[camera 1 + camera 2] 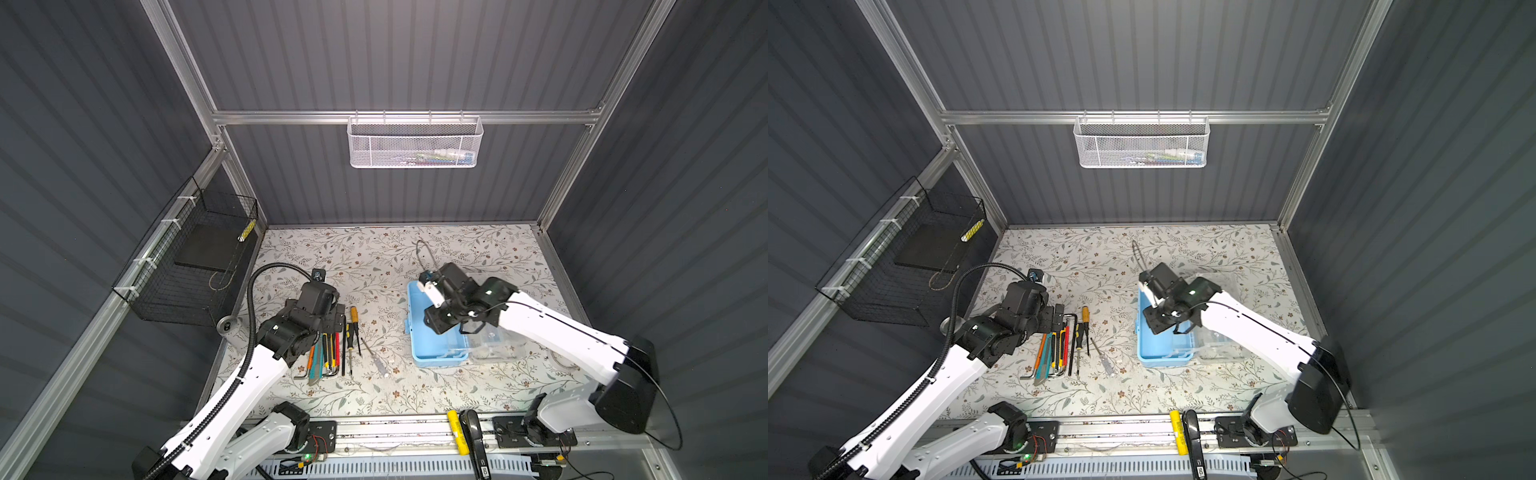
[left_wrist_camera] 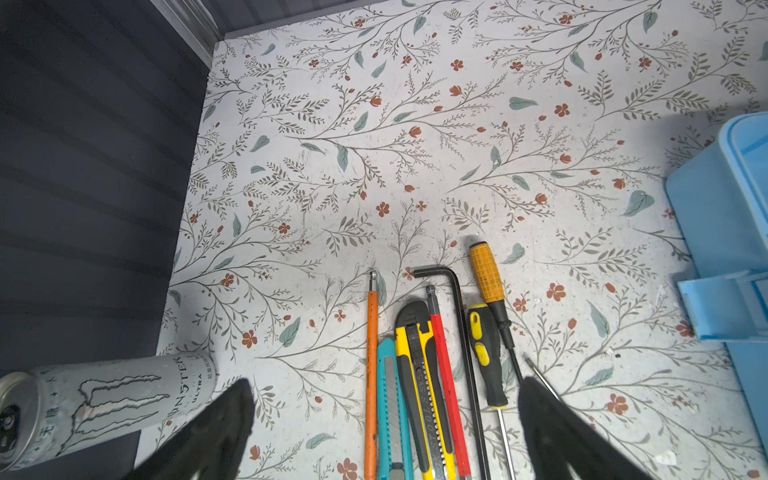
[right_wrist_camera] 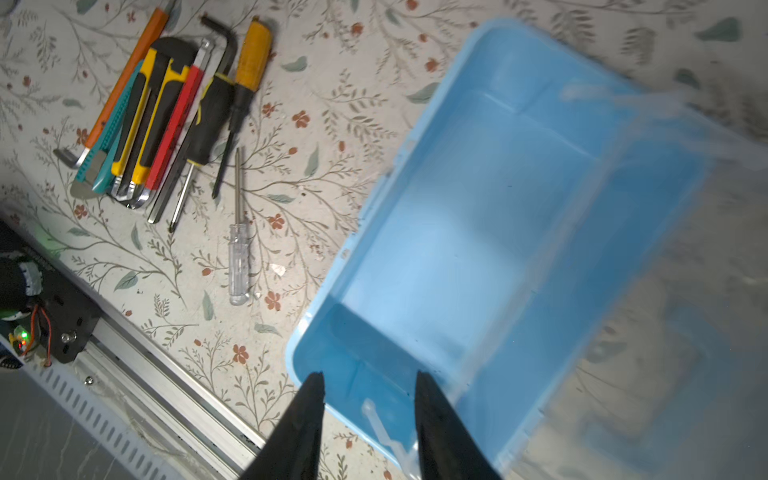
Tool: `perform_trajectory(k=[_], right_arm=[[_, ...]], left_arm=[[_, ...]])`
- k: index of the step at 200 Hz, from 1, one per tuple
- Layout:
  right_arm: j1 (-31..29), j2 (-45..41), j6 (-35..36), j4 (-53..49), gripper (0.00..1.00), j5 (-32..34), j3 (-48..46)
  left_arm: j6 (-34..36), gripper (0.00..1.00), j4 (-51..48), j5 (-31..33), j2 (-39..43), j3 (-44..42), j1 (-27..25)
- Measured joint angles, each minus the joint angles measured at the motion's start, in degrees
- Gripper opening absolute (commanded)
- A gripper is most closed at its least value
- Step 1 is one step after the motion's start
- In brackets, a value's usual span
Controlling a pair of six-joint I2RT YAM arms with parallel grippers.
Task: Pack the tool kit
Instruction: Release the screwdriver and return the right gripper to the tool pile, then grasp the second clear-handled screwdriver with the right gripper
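Left gripper (image 2: 386, 382) hangs with jaws spread wide over the bunched tools (image 1: 332, 349). They touch each other, so we expect a pinch to drag neighbours or lift two. Right gripper (image 3: 368, 378), jaws partly apart and empty, hovers over the tool kit (image 1: 432, 351), right of centre. If it dips, we think it could catch the rim or the clear lid (image 1: 498, 345). The kit lies open side up, long axis near-to-far, lid folded right, latch side facing left.
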State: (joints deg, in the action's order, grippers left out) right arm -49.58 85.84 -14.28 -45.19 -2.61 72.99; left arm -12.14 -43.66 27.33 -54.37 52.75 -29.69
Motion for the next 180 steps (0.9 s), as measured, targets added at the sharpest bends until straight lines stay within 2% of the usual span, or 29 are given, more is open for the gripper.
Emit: perform_trajectory(k=[29,59,111,180], right_arm=[[-6.75,8.74,-0.92,2.49,0.37,-2.64,4.28],[-10.64,14.27,-3.21,5.95,0.36,-4.66,5.42],[-13.14,25.11,-6.82,7.02,0.35,-3.65,9.27],[-15.13,32.13,-8.5,5.62,0.34,-1.86,14.64]], left_arm=[[0.0,1.0,0.0,0.0,0.24,0.0,0.17],[-0.02,1.0,0.0,0.11,1.57,0.0,0.44],[-0.02,0.99,0.02,0.87,3.85,0.0,0.55],[-0.02,0.99,0.0,1.16,4.5,0.0,0.57]])
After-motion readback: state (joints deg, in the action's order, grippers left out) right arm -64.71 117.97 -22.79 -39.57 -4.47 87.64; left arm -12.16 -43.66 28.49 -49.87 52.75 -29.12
